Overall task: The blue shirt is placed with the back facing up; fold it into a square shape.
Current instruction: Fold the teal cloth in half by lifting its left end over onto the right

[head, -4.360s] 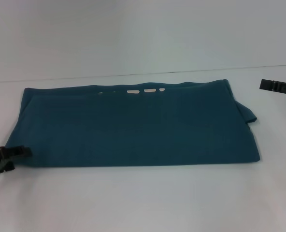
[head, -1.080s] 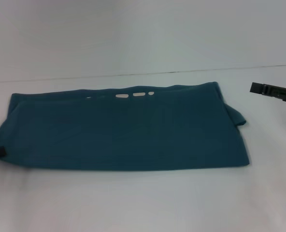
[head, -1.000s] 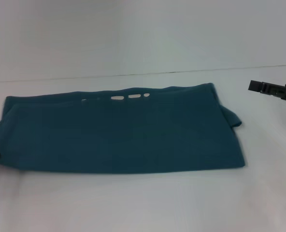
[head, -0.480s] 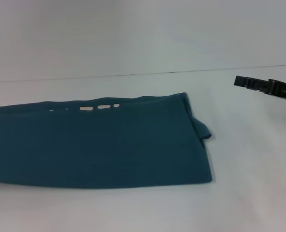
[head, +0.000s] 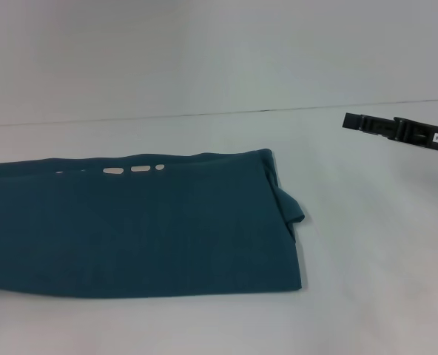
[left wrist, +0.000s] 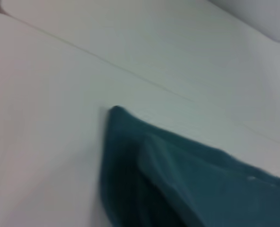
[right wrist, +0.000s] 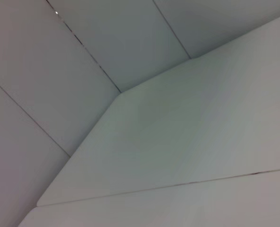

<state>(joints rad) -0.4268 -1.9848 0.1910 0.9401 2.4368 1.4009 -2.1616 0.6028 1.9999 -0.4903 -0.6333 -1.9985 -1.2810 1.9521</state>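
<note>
The blue shirt lies mostly flat on the white table as a long folded band. Its left end runs past the left edge of the head view. A row of small pale print marks shows along its far edge, and a sleeve flap sticks out at its right end. The left wrist view shows one rumpled corner of the shirt being lifted off the table by my left gripper. My left gripper does not show in any view. My right gripper hangs above the table at the far right, well apart from the shirt.
The white table stretches bare to the right of and in front of the shirt. A seam line crosses the surface behind it. The right wrist view holds only white table and wall panels.
The shirt has slid steadily to the left, its left end leaving the head view. The left gripper has gone out of sight at the left edge. The right gripper has drifted leftward.
</note>
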